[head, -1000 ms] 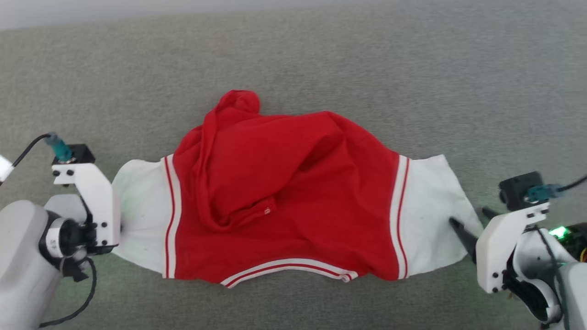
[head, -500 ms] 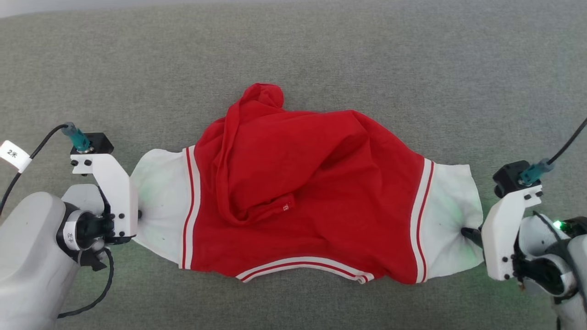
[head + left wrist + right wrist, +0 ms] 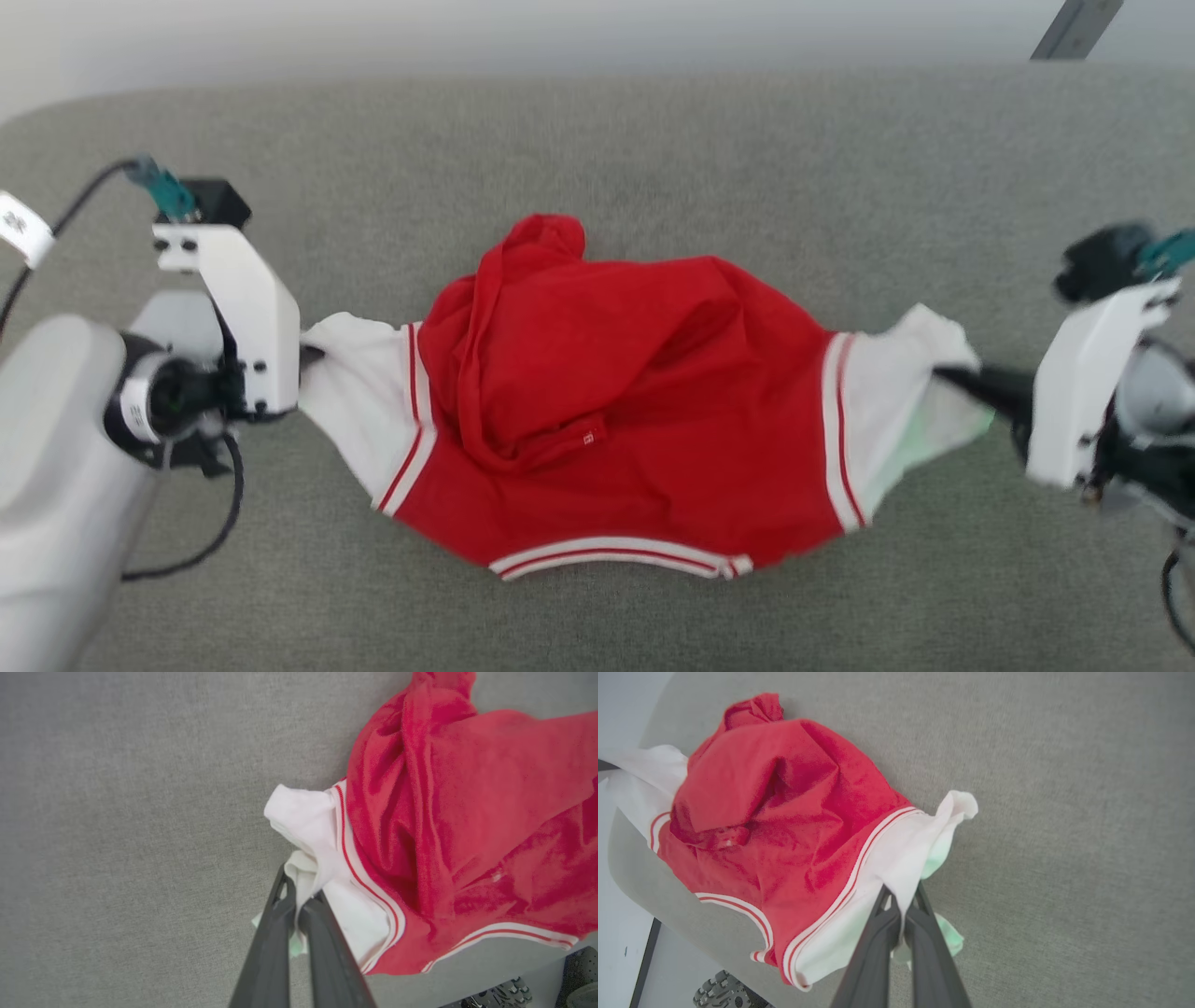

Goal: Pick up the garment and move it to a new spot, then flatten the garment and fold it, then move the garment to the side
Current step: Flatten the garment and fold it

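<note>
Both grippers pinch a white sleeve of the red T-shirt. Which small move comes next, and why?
Probably raise both arms evenly: the left gripper and right gripper are each shut on a sleeve, yet the T-shirt sags, bunched, onto the grey surface.

Grey padded surface (image 3: 653, 140): a wide bare stretch beyond the red T-shirt (image 3: 635, 392), a narrower strip along the near edge. The T-shirt blocks the middle, bunched at its far fold. Left gripper (image 3: 300, 889) and right gripper (image 3: 902, 891), each clamped on a sleeve, block both ends.
</note>
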You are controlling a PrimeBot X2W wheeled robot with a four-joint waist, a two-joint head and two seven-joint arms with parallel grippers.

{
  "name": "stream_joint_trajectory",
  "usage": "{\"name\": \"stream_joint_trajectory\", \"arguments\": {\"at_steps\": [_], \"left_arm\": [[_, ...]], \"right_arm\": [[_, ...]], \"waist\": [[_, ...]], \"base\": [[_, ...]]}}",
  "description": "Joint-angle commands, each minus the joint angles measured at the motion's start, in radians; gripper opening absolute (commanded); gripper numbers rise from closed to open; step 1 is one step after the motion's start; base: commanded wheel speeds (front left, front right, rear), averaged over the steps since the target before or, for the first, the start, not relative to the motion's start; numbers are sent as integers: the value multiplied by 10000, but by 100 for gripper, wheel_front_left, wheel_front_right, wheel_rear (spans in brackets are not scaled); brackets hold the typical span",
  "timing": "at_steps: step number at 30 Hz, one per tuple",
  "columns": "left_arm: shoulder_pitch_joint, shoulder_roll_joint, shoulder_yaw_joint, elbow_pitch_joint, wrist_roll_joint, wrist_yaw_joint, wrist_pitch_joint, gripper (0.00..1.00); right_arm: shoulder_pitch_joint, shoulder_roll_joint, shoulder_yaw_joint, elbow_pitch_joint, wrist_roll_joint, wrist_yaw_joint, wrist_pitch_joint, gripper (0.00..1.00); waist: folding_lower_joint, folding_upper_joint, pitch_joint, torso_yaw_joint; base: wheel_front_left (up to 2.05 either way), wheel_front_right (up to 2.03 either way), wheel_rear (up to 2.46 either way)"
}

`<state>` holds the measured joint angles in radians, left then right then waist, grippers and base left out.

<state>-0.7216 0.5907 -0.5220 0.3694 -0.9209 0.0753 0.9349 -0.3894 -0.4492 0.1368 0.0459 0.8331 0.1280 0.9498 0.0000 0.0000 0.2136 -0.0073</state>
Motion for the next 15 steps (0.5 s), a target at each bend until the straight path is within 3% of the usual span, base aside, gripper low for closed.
{"name": "stream_joint_trajectory", "arguments": {"at_steps": [1,6,15], "left_arm": [[-285,95,92,-211,-32,70,96,0],[-887,159,429,-652,-312,199,328,0],[-2241,-104,1153,-757,-795,409,334,0]], "right_arm": [[-336,8,-166,-134,103,48,97,0],[-1231,555,-970,-98,111,48,61,0],[-3310,2191,-2665,844,-278,48,-18,0]], "waist": [[0,0,-371,-17],[0,0,-988,-90],[0,0,-1807,-263]], "base": [[0,0,0],[0,0,0],[0,0,0]]}}
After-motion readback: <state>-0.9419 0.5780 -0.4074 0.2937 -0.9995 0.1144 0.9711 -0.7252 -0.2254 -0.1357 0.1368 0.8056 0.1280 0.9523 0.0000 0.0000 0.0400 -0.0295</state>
